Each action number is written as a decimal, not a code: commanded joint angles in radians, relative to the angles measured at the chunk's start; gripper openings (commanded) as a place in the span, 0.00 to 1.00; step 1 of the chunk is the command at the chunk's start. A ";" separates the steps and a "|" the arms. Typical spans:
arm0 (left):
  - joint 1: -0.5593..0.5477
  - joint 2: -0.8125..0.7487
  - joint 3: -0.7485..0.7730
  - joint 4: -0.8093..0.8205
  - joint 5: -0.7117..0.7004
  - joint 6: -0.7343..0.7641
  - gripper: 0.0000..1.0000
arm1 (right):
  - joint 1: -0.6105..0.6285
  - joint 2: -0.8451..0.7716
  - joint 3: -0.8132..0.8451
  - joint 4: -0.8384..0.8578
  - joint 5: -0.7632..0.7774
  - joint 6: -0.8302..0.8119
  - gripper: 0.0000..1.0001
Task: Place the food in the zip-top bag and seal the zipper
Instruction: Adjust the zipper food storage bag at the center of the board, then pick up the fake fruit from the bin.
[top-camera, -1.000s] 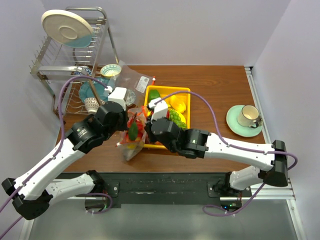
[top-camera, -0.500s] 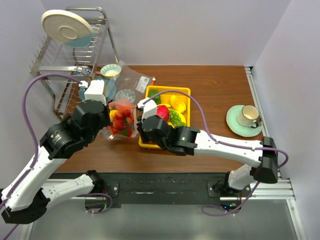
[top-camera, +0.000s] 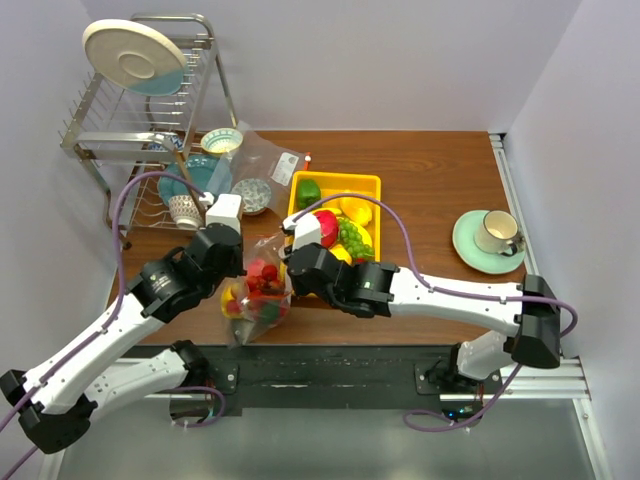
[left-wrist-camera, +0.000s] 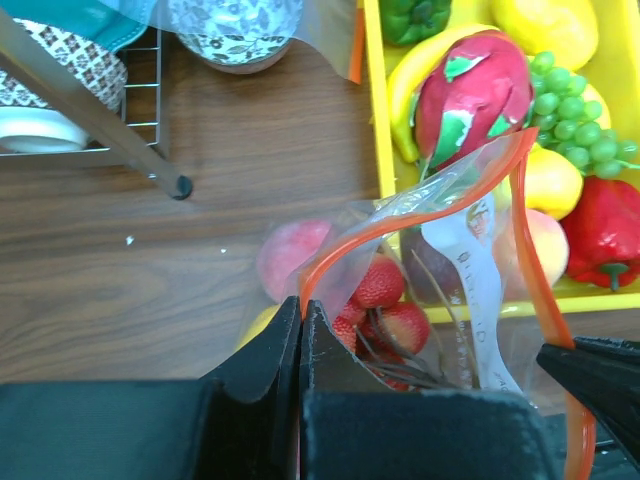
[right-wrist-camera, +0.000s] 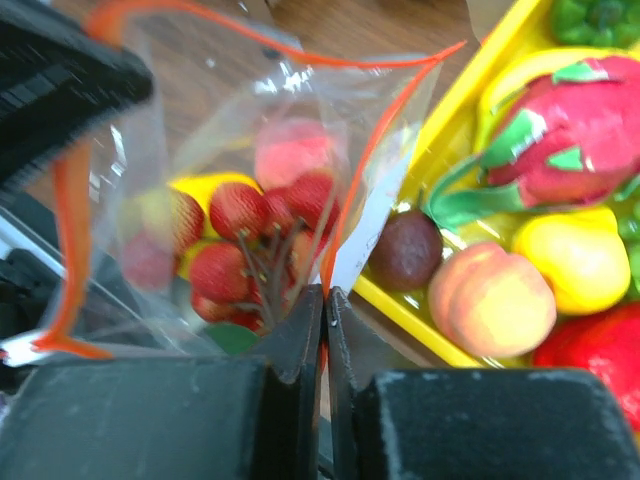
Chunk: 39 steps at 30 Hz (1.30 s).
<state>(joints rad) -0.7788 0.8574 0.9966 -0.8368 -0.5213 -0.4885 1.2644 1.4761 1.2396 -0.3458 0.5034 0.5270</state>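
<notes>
The zip-top bag (top-camera: 258, 296) hangs open between my two grippers at the table's near edge, left of the yellow tray (top-camera: 374, 182). It holds red strawberries (left-wrist-camera: 385, 283), a peach (left-wrist-camera: 290, 258) and yellow food. My left gripper (left-wrist-camera: 301, 310) is shut on the zipper (left-wrist-camera: 350, 247) at the bag's left end. My right gripper (right-wrist-camera: 324, 297) is shut on the zipper (right-wrist-camera: 372, 150) at the other end. The tray holds a dragon fruit (left-wrist-camera: 470, 90), grapes (left-wrist-camera: 570, 110), peaches (right-wrist-camera: 492, 300), a red pepper (left-wrist-camera: 605, 230) and a green pepper (top-camera: 309, 190).
A dish rack (top-camera: 140, 130) with a plate and bowls stands at the back left. A flatter clear bag (top-camera: 270, 160) with a white label lies to the left of the tray, towards the back. A cup on a green saucer (top-camera: 490, 240) sits at the right.
Both grippers have carried the bag nearer to the table's front edge and lower. The bag's mouth stays pulled open between them.
</notes>
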 joint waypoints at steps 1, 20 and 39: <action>0.006 -0.020 -0.029 0.102 0.046 -0.021 0.00 | -0.005 -0.094 -0.020 0.008 0.024 0.015 0.15; 0.006 -0.029 0.020 0.087 0.083 -0.015 0.00 | -0.112 -0.059 0.150 -0.070 -0.095 -0.044 0.25; 0.006 -0.038 0.047 0.084 0.040 0.053 0.00 | -0.579 0.042 0.159 -0.179 -0.241 -0.143 0.44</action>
<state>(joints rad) -0.7788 0.8352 1.0325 -0.8131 -0.4625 -0.4690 0.7284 1.4452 1.3125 -0.4911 0.2703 0.4625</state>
